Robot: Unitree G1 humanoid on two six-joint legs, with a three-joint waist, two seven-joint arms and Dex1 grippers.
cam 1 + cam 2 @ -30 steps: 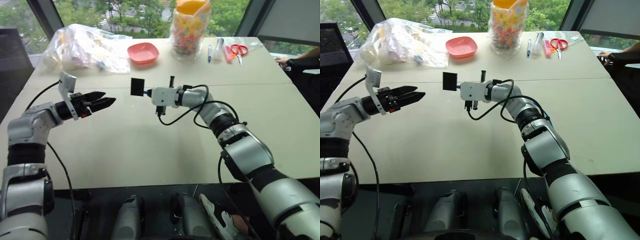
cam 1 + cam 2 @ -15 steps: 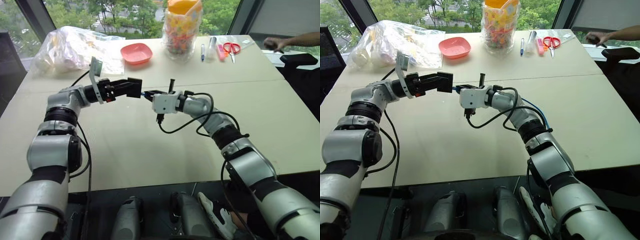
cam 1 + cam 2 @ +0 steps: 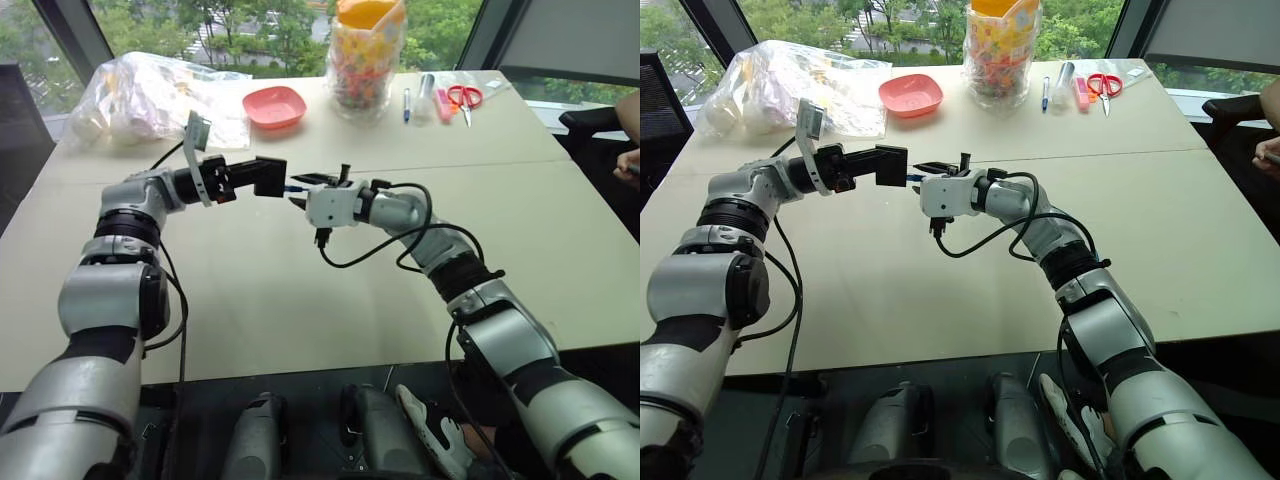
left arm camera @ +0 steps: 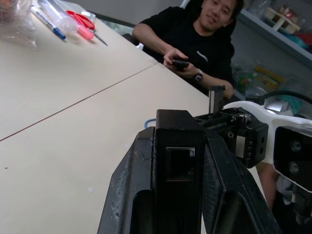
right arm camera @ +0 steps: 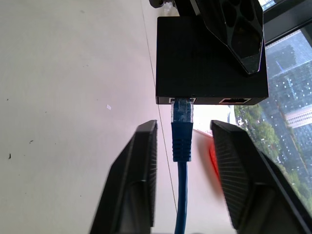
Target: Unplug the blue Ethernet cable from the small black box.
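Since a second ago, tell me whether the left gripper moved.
Yes. The left gripper swung in from the table's left toward the pink bowl side, now shut on the small black box.

Left gripper [image 3: 262, 177] is swinging in from out wide and clamping shut on the box [image 5: 210, 62], which the right gripper [image 5: 183, 183] alone was holding up by the cable [image 5: 182, 141] a second ago. Right fingers [image 5: 136, 180] are now spreading apart, letting go of the plug [image 5: 184, 111], which is sitting between them untouched, still in its port
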